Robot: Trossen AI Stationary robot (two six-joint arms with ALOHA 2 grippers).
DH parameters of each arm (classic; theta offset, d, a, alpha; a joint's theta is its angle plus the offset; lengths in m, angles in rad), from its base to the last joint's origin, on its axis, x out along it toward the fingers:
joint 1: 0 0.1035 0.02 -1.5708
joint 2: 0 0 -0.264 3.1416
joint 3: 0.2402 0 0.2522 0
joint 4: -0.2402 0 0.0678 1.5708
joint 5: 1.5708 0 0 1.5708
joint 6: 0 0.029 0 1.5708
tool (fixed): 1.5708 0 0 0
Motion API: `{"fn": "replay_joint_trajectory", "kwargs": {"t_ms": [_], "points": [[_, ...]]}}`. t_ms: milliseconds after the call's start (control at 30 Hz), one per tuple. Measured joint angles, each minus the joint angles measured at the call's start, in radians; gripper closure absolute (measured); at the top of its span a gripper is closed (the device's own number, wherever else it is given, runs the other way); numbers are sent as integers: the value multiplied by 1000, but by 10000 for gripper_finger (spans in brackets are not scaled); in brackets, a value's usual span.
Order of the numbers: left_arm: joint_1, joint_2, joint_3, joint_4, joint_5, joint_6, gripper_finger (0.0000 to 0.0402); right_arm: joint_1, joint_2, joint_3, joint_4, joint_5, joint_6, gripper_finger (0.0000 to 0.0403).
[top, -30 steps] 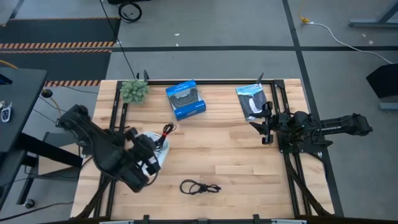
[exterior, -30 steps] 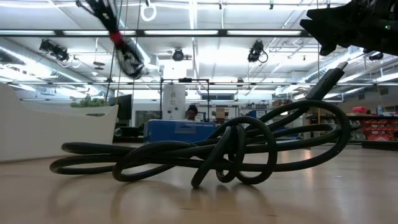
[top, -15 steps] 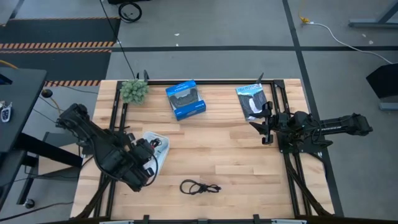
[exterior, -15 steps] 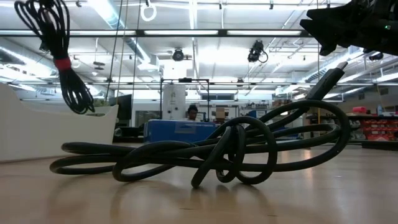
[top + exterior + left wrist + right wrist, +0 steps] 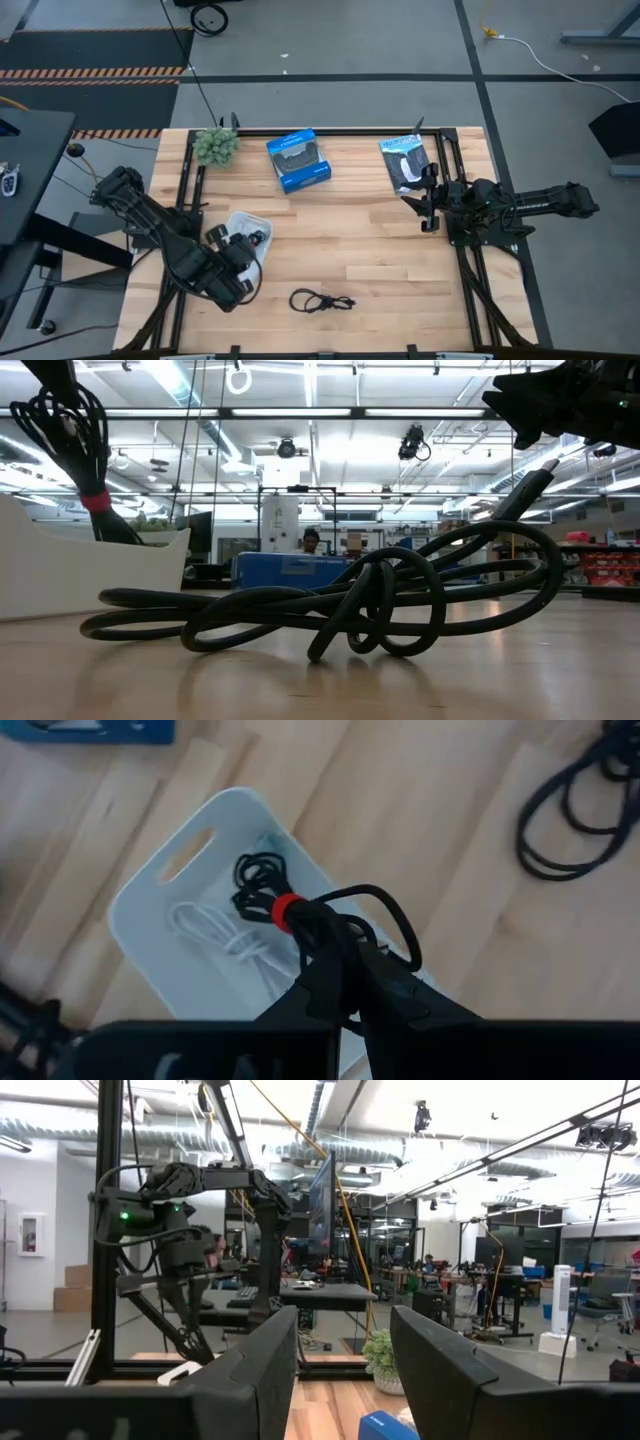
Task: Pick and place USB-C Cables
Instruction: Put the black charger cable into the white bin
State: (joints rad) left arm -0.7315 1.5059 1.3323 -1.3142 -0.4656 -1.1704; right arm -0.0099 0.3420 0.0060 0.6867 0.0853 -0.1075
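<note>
A black cable with a red tie hangs from my left gripper, which is shut on it above the white tray at the table's left. In the low view the cable's lower loops dip behind the tray wall. A white cable lies on the tray's floor. The black cable with a silvery-grey plug rests on the table near the front edge, filling the low view. My right gripper waits open at the table's right, above the wood. My left gripper pinches the bundled black cable between its two fingers just behind the red tie, on the loops. The fingers come from above, pointing down. The cable hangs below them, lifted, with its lower loops inside the tray; whether it touches the floor, I cannot tell.
A blue box and a black-and-white packet lie near the far edge, a small green plant at the far left corner. Black frame rails run along the table's left and right sides. Bare wood lies in the middle. A person stands far behind the table.
My left gripper has moved a little toward the near edge and down over the tray, still shut. The red-tied cable, which swung out past the tray's far-right side, now hangs at a slant with its lower loops inside the tray.
</note>
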Motion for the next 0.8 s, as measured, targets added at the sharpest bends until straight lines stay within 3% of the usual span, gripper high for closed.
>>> {"fn": "replay_joint_trajectory", "kwargs": {"t_ms": [367, 667, 800], "points": [[-25, 0, 0, 12, 34, 35, 363, 0, 0, 0, 0, 0, 0, 234], [-48, 0, 0, 6, 35, 5, 276, 0, 0, 0, 0, 0, 0, 234], [-47, 0, 0, 21, 82, -20, 251, 0, 0, 0, 0, 0, 0, 234]]}}
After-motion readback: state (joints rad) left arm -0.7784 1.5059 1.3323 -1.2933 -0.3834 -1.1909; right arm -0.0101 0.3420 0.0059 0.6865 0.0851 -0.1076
